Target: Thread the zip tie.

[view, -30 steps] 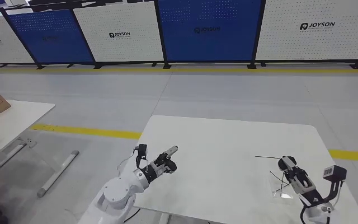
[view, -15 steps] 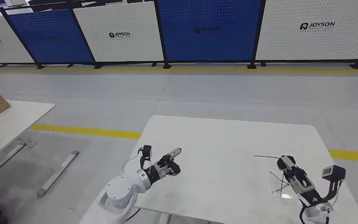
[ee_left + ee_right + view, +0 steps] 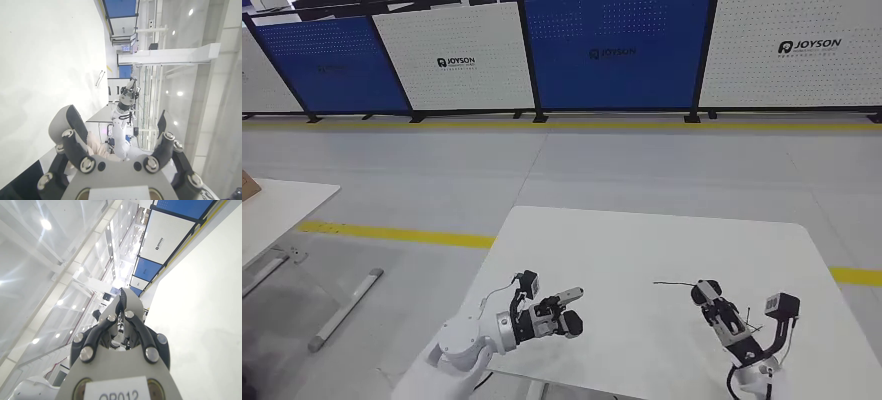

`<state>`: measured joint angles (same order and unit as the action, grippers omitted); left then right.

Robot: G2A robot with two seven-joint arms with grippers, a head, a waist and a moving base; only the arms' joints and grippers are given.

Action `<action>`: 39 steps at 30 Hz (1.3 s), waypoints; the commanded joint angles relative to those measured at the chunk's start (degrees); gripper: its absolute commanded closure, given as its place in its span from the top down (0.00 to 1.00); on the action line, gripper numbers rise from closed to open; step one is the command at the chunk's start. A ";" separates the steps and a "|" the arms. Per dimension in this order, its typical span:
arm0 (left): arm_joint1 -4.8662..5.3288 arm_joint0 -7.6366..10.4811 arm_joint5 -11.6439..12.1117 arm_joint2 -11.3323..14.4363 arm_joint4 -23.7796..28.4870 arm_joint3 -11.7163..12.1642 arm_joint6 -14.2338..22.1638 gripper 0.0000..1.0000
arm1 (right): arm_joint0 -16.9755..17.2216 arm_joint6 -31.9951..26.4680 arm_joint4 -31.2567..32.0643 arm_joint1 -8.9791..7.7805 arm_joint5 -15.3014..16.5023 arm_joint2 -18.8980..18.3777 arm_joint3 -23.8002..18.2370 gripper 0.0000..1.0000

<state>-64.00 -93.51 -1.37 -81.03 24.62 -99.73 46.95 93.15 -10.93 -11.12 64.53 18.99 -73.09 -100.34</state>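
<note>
My right gripper [image 3: 703, 292] hangs over the table's right half, shut on a thin black zip tie [image 3: 672, 286] that sticks out sideways toward the table's middle. In the right wrist view its fingers [image 3: 122, 298] are pressed together. The left wrist view shows this gripper [image 3: 132, 85] farther off, with the tie's end [image 3: 134, 80] poking from its tip. My left gripper [image 3: 576, 309] is at the table's front left, open and empty, with its two pads [image 3: 75, 121] wide apart. Three more black zip ties [image 3: 100, 78] lie loose on the table near the right arm.
The white table [image 3: 642, 250] is bare between the two grippers. Its front edge runs just below both arms. Blue and white pegboard panels [image 3: 612, 55] stand far behind across the grey floor.
My right gripper has moved left toward the table's middle, carrying the zip tie away from the loose ties. My left gripper has shifted right and nearer the front edge.
</note>
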 commanded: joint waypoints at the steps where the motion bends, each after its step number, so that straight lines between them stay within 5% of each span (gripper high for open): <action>1: 0.00 0.00 0.00 0.00 0.01 0.00 0.01 1.00 | 0.00 0.00 0.01 0.00 0.01 0.01 0.00 0.00; 5: -0.04 0.13 0.06 0.06 0.09 0.03 -0.89 1.00 | 0.00 0.00 0.01 0.00 0.01 0.01 0.00 0.00; 12: -0.78 2.76 2.25 3.75 -0.97 -0.19 -10.28 1.00 | -0.11 2.19 1.28 0.98 0.49 3.94 -1.91 0.00; 16: -1.48 5.02 4.33 7.02 -2.34 1.93 -16.19 1.00 | -1.55 5.69 4.87 1.91 0.42 7.57 -0.98 0.00; 27: -1.56 5.18 4.54 7.41 -2.19 2.06 -16.69 1.00 | -1.74 5.81 5.15 2.01 0.14 7.97 -0.91 0.00; 31: -1.87 5.48 5.70 8.90 -2.21 2.08 -19.23 1.00 | -3.53 5.93 6.15 2.83 -0.76 11.42 -0.84 0.00; 39: -2.43 7.31 7.94 10.58 2.21 5.73 -19.66 1.00 | -9.73 7.96 7.36 5.30 -3.37 19.59 3.62 0.00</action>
<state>-66.44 -86.19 6.58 -70.46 26.92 -94.01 27.23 83.81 -2.83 -3.49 69.74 15.97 -53.74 -97.03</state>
